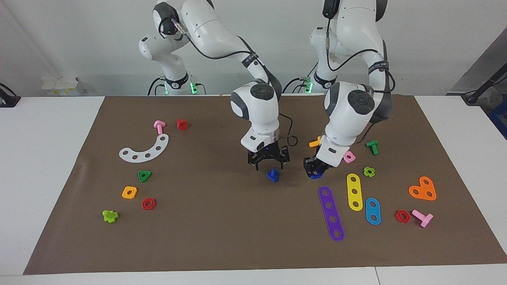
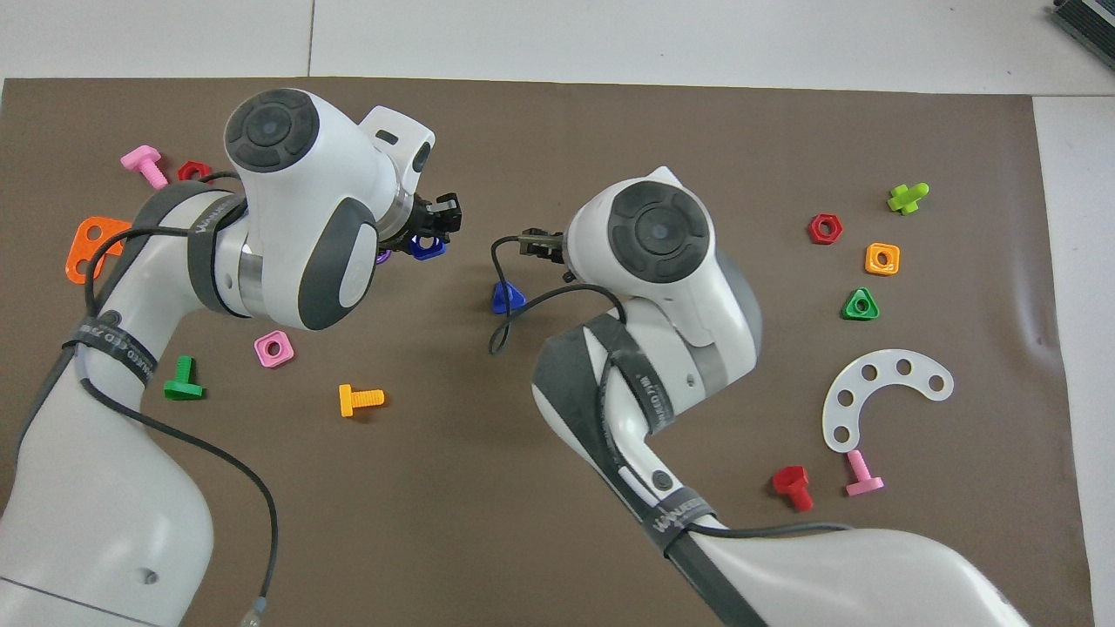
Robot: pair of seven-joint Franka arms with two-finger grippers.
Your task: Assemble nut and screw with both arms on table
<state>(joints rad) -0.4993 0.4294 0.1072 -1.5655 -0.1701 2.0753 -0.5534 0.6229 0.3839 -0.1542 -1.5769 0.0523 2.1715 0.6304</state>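
The dark-blue nut (image 1: 316,175) is held above the brown mat (image 1: 222,229) of the table, near the middle toward the left arm's end. My left gripper (image 1: 315,169) is at it, tilted, with its fingers closed on it; the nut also shows at the gripper's tip in the overhead view (image 2: 427,249). The dark-blue screw (image 1: 272,174) stands on the mat at the middle and shows in the overhead view (image 2: 505,298). My right gripper (image 1: 269,165) hangs open high above the mat, off to the side of the screw, not touching it.
Beside the left gripper lie a purple strip (image 1: 332,213), a yellow strip (image 1: 354,192), a light-blue oval plate (image 1: 372,211), a pink nut (image 1: 349,157) and an orange bolt (image 1: 315,142). A white arc plate (image 1: 144,149) and several small parts lie toward the right arm's end.
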